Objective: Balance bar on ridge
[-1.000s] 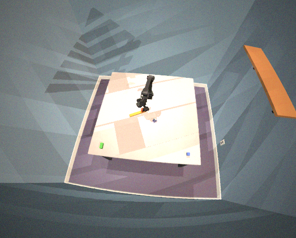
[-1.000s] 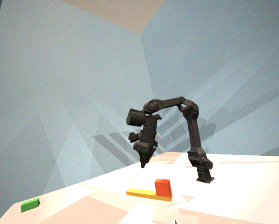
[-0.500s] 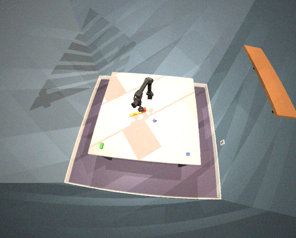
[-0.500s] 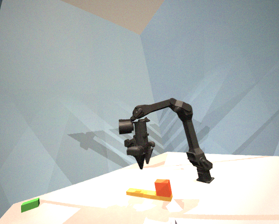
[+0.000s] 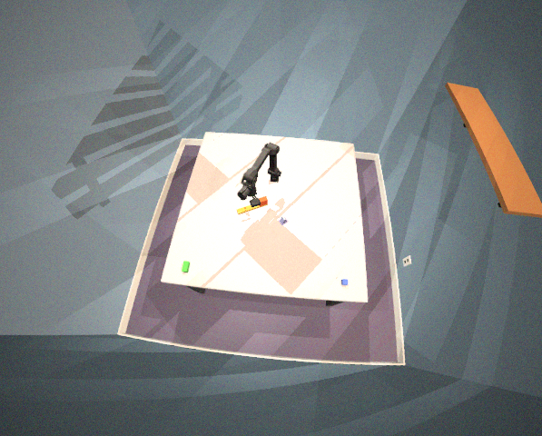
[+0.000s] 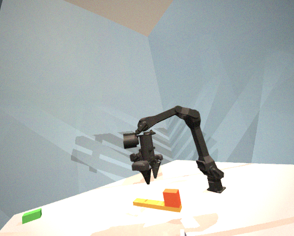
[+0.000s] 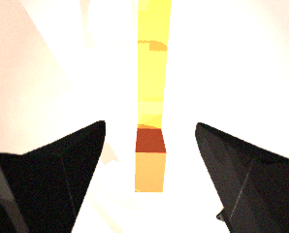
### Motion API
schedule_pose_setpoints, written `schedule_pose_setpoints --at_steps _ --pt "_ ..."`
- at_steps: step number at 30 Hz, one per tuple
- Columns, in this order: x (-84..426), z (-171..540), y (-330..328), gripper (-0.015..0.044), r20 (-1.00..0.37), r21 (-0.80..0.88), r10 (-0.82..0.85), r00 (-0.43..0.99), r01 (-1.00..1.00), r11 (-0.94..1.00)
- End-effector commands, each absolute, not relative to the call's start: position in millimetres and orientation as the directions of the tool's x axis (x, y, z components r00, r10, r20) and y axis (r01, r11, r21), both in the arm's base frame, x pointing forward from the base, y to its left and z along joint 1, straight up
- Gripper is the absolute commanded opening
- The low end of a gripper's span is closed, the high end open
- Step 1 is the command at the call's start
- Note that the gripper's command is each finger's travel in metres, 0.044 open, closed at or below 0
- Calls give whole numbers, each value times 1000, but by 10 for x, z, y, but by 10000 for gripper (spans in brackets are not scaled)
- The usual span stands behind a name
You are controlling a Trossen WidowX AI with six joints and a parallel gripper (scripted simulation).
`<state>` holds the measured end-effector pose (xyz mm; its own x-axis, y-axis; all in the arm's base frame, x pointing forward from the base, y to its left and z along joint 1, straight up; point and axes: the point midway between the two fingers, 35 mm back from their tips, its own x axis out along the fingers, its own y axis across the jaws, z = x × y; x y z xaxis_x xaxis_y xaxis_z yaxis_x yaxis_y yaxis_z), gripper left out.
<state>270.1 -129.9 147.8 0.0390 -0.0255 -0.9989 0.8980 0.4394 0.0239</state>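
The yellow bar (image 5: 244,210) (image 6: 149,203) (image 7: 151,78) lies flat on the table, with a red block (image 5: 264,201) (image 6: 172,198) (image 7: 150,141) on top of one end. My gripper (image 5: 255,202) (image 6: 151,180) (image 7: 150,127) is open and empty, pointing down above the bar. In the wrist view its fingers stand on either side of the bar's line, near the block's inner edge, touching neither. A small blue-grey object (image 5: 282,220), seemingly the ridge, stands apart from the bar beyond the block end; only its pale tip (image 6: 182,232) shows at the bottom of the exterior view.
A green block (image 5: 185,266) (image 6: 31,216) lies near one table corner. A small blue cube (image 5: 344,282) lies near another corner. The arm's base (image 5: 274,178) (image 6: 216,188) stands behind the bar. Patches of light and shadow cross the table (image 5: 327,187) (image 6: 243,183).
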Motion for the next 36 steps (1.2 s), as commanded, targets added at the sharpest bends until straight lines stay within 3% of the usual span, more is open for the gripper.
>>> schedule_pose_setpoints --at_steps 1,8,36 --pt "2704 1164 -1298 315 -1000 18 -12 26 897 442" --pt "2673 746 -1283 315 -1000 17 -12 26 897 442" --pt "2677 478 -1285 315 -1000 17 -12 25 897 442"
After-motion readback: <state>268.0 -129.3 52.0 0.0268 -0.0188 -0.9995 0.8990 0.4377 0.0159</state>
